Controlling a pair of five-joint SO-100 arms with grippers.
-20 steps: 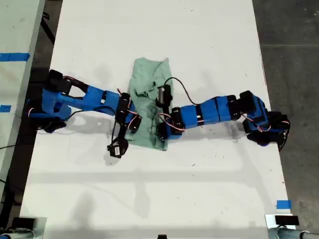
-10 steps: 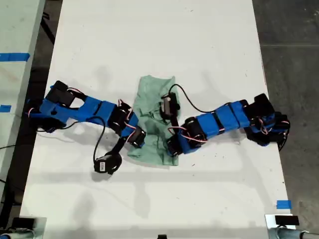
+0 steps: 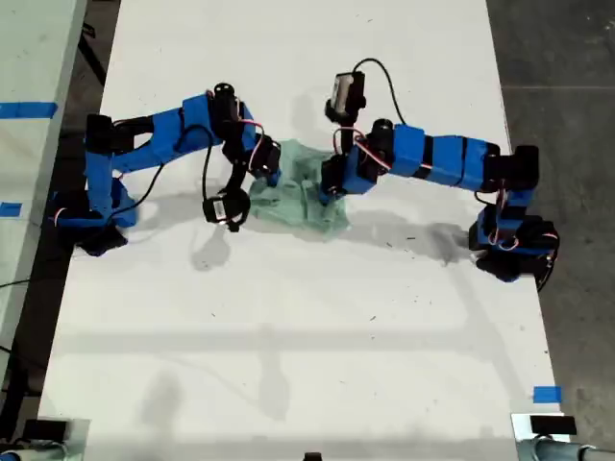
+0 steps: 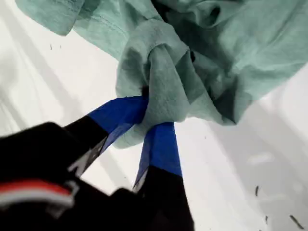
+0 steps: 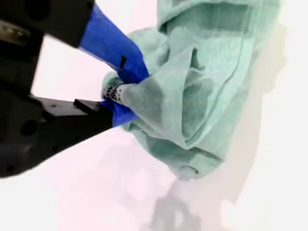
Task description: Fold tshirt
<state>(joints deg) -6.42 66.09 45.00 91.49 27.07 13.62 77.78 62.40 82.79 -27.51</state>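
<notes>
The tshirt (image 3: 300,192) is sitting bunched up in a rumpled heap toward the far middle of the white worktop (image 3: 307,327) in the exterior view. It's pale mint green and plain, creasing into thick folds, with two bunches of cloth getting pinched up at opposite sides.
</notes>
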